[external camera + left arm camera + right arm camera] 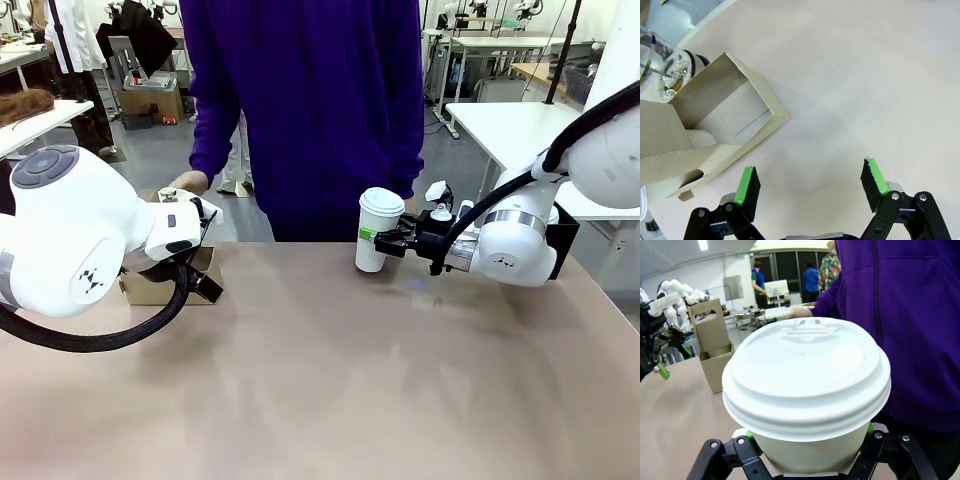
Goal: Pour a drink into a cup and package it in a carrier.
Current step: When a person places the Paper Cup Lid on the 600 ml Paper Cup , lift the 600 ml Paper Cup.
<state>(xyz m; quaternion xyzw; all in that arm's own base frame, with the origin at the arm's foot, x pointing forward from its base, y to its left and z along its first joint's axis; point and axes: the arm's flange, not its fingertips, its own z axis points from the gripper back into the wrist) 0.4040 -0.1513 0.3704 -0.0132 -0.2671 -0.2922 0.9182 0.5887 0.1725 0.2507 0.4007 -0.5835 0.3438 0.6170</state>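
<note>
Now — lidded cup (377, 218) in right gripper (378, 241)

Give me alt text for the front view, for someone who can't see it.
The right pincer grips a white lidded cup upright before a person in purple. At left, the white left arm partly hides a brown cardboard carrier.

The cup (371, 255) is matt white paper under a smooth white plastic lid (807, 375) with a soft sheen. The carrier (715, 112) is plain matt cardboard, grey-brown with raw cut edges. The table (330, 390) has a smooth, faintly shiny beige top, the jug (655, 55) is clear and glossy with a bright metal band, and the left hand (810, 167) is matt black with ribbed green pads (747, 184).
</note>
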